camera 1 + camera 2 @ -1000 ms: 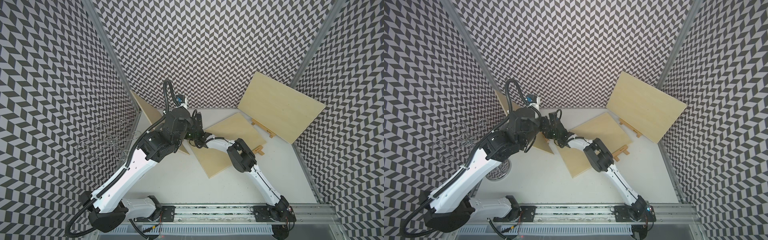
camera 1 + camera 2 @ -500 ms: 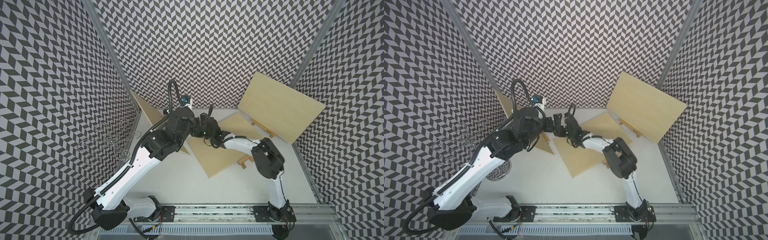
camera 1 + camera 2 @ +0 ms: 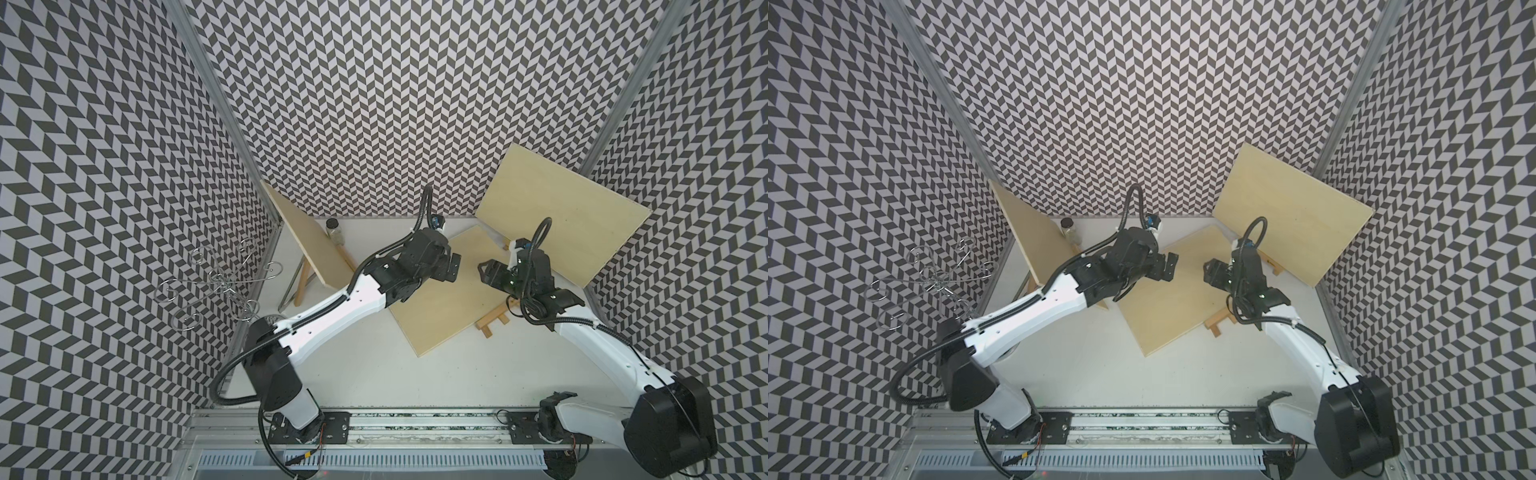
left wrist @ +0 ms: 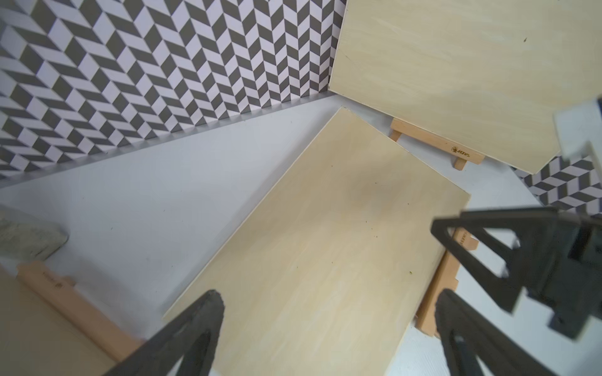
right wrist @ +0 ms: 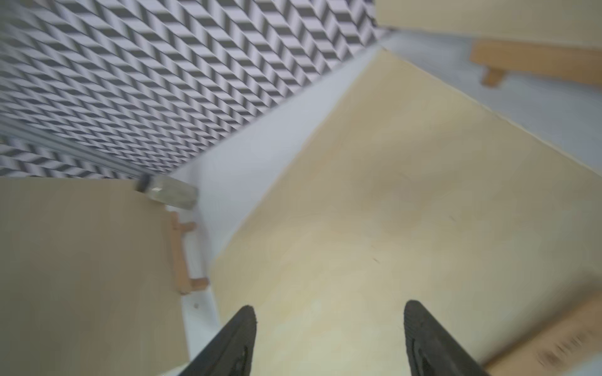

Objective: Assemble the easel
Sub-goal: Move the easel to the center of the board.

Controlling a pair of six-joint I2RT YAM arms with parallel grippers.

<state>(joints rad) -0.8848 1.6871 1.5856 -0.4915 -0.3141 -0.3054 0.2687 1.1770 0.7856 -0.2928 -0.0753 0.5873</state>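
Observation:
A plywood board (image 3: 449, 291) lies flat on the table, partly over a small wooden easel (image 3: 493, 325) that also lies flat. In both top views my left gripper (image 3: 452, 269) hovers open over the board's far left part. My right gripper (image 3: 485, 276) faces it from the right, also open. The left wrist view shows the board (image 4: 325, 244) between my empty fingers (image 4: 211, 306), with the flat easel (image 4: 436, 293) along its edge. In the right wrist view the fingertips (image 5: 249, 314) stand apart over the same board (image 5: 374, 195), holding nothing.
A second board (image 3: 561, 212) leans on an upright easel (image 4: 436, 140) at the back right. A third board (image 3: 307, 241) stands on an easel (image 3: 305, 276) at the back left, beside a glass jar (image 3: 334, 230). A wire rack (image 3: 216, 282) stands at the left wall.
My right arm has swung back to the right, away from the left gripper, and its jaws have widened. My left gripper has moved right, over the flat board.

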